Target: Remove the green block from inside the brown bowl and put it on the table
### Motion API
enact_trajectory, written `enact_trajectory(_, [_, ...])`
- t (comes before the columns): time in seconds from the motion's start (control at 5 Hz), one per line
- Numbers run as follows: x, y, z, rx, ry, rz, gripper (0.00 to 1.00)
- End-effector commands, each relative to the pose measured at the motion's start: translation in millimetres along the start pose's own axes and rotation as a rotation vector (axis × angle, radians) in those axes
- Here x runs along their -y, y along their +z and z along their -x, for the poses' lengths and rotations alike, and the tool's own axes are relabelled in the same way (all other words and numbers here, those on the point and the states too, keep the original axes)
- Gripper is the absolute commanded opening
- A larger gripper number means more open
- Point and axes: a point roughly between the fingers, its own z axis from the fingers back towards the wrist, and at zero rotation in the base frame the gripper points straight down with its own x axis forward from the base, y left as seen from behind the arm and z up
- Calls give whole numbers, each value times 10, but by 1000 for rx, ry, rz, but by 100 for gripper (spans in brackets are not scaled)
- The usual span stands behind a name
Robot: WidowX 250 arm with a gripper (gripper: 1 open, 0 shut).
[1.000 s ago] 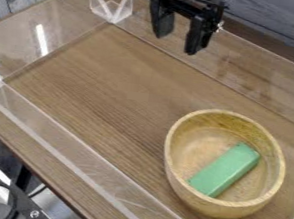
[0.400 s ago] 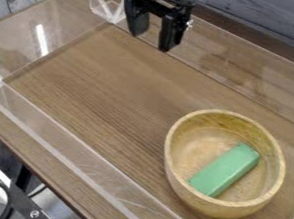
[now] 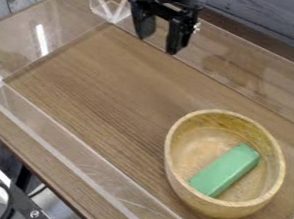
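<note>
The green block [image 3: 224,171] lies flat and slanted inside the brown bowl [image 3: 186,134], which stands at the near right of the table [image 3: 104,96]. My gripper [image 3: 161,32] hangs at the far side of the table, pointing down, well away from the bowl to its upper left. Its two dark fingers stand apart and hold nothing.
Low clear acrylic walls [image 3: 52,135] run around the tabletop. A clear corner piece [image 3: 108,6] rises at the back left, just left of the gripper. A light plank wall sits behind the table.
The gripper has shifted left along the far side of the table from a second ago. It stays open. Bowl and block have not moved.
</note>
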Motion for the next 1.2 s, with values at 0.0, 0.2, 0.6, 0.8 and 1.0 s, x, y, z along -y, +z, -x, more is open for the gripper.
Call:
enact_trajectory(0.0, [-9,195,-147,97,-10,-20,100])
enact_trajectory(0.2, [-112,124,-207,105,22,-27,100])
enact_trajectory(0.6, [-354,18,-274,113,84,-43,100])
enact_trajectory(0.8, [-479,-11,-297,118,103,-54,100])
enact_trajectory(1.0, [-464,3,-252,117,130,-57,100])
